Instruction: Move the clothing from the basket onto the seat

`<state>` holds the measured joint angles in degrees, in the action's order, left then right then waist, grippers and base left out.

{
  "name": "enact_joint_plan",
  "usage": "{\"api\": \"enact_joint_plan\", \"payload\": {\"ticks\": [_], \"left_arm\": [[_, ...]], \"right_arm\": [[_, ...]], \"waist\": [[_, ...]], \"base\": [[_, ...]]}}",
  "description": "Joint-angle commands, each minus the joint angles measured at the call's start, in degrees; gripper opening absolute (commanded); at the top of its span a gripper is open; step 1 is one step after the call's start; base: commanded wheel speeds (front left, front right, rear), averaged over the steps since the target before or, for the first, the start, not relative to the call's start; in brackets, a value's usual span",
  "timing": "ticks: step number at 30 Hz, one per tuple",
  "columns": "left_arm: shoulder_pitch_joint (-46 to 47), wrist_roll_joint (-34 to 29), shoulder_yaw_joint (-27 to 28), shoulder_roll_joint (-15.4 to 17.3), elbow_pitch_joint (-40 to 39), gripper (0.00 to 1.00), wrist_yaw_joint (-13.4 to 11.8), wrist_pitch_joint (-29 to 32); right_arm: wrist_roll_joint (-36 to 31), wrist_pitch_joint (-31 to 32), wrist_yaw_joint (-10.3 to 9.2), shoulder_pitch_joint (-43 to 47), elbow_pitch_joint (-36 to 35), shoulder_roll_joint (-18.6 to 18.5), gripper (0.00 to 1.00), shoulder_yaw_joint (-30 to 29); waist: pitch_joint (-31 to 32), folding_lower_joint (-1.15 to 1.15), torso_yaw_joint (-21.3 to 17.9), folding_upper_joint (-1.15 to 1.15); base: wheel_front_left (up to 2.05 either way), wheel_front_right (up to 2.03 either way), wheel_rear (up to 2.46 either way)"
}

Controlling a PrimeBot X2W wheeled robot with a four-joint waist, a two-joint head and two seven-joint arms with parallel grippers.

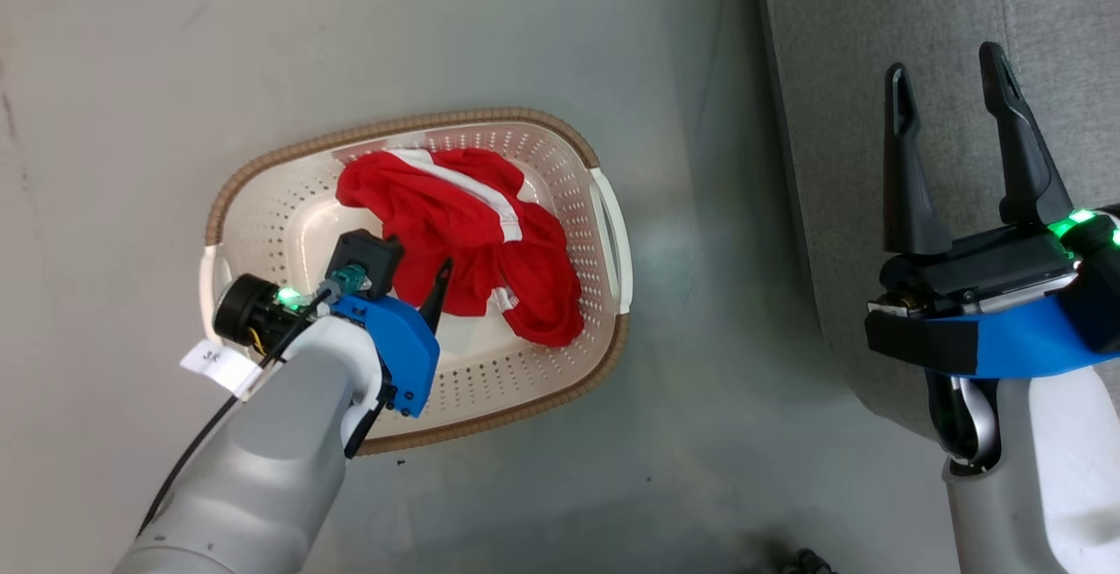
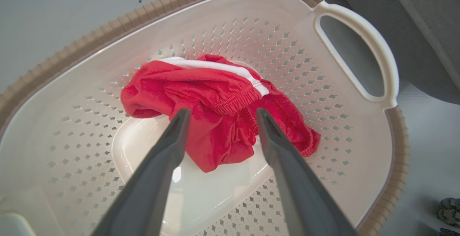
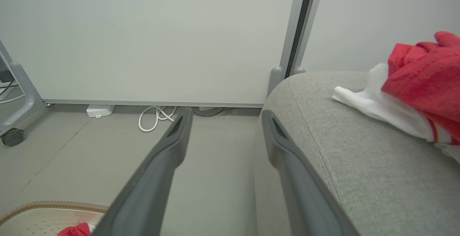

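Both spread: left tool (image 2: 222, 113) over clothing (image 2: 201, 85) in basket (image 2: 107, 31), right tool (image 1: 945, 62) at seat (image 1: 857, 31) edge.

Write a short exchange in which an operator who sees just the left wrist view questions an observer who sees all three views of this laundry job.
Operator: My left tool points, open, at the red garment in the basket. What is the other arm doing?
Observer: The right tool is open and empty, above the edge of the grey seat.
Operator: Is anything on the seat yet?
Observer: Yes. The right wrist view shows a red-and-white cloth lying on it.
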<state>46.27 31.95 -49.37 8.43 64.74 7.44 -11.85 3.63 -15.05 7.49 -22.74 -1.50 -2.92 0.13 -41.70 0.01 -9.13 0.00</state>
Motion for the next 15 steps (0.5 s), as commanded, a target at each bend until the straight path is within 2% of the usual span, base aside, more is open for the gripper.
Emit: {"api": "enact_joint_plan", "payload": {"ticks": [1,15], "left_arm": [[1.99,1.15,-1.06,0.55,0.79,1.00,0.04,0.58],[7.94,4.68,-5.79,1.64,6.24,1.00,0.04,4.36]], "right_arm": [[-0.27,-0.21,0.02,-1.21,-0.69,0.06,1.00,-0.05],[-0.61,-0.21,0.01,-2.03,-5.14,0.06,1.00,0.72]], "waist": [[-2.43,-0.01,-0.72,0.00],[-8.58,-0.01,-1.68,0.00]], "base": [[0.00,0.00,0.00],[0.00,0.00,0.00]]}}
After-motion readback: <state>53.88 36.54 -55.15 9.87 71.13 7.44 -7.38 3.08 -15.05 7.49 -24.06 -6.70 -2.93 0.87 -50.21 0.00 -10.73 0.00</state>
